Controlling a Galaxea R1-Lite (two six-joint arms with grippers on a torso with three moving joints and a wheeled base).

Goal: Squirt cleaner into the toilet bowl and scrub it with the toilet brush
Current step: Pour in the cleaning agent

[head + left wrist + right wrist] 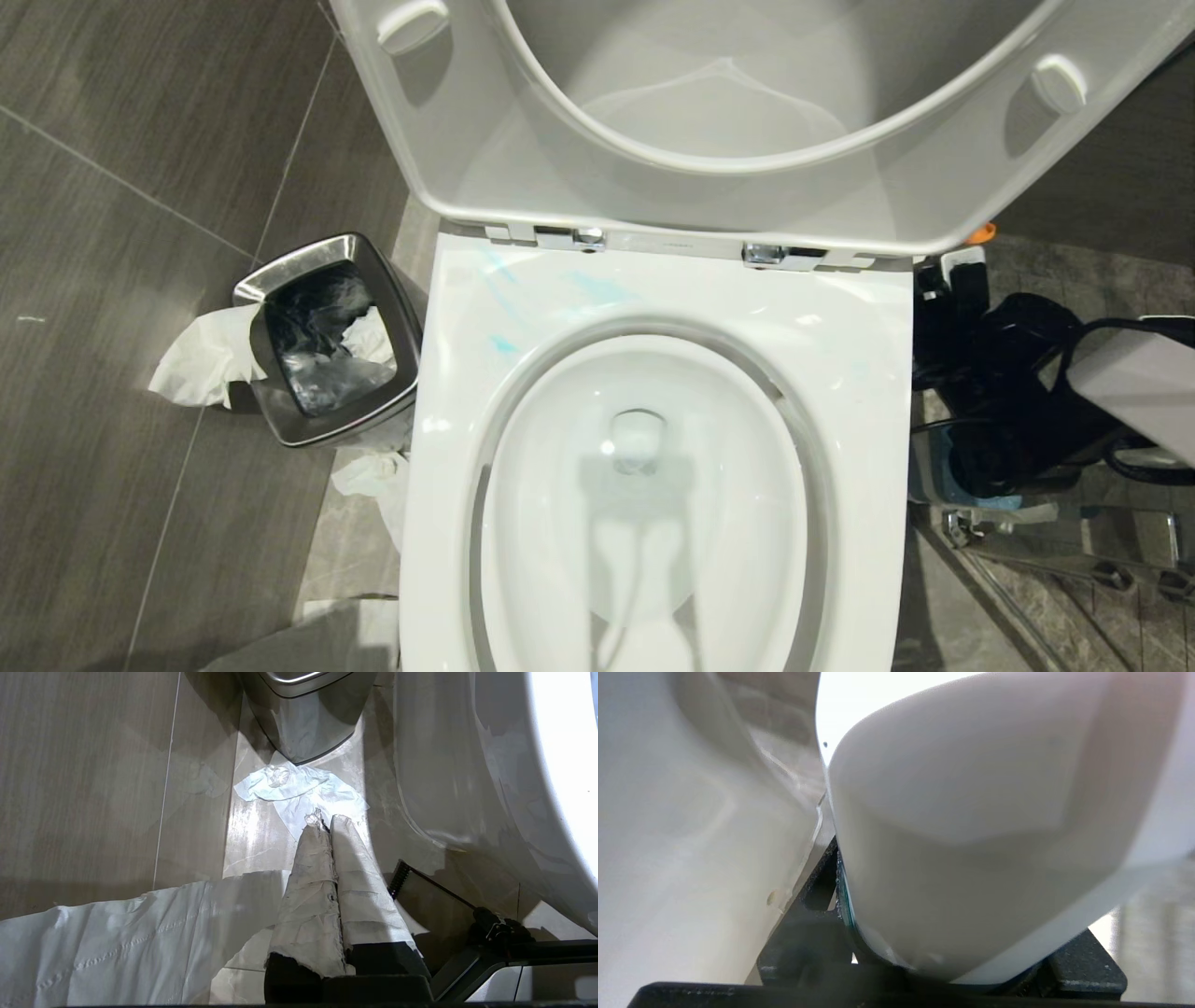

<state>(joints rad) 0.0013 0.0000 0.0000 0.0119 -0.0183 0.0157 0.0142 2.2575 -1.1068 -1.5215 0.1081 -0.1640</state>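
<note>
The toilet bowl [859, 392] fills the head view, with its seat and lid [653, 201] raised. Faint turquoise streaks of cleaner [504, 343] lie on the broad back-left rim. My right gripper [943, 961] is shut on a white plastic bottle [980, 826], which fills its view; the toilet's outer wall [691, 826] is close beside it. The right arm [1134, 378] shows at the right edge of the head view, beside the toilet. My left gripper [324, 822] is parked low by the toilet's left side, its paper-wrapped fingers [308, 877] shut and empty. The toilet brush is not in view.
A steel-rimmed waste bin [327, 341] with a dark liner stands left of the toilet, with crumpled tissue [201, 359] beside it and more tissue [299, 788] on the floor tiles. A blue-and-grey holder [948, 471] and black cables [1092, 336] crowd the toilet's right side.
</note>
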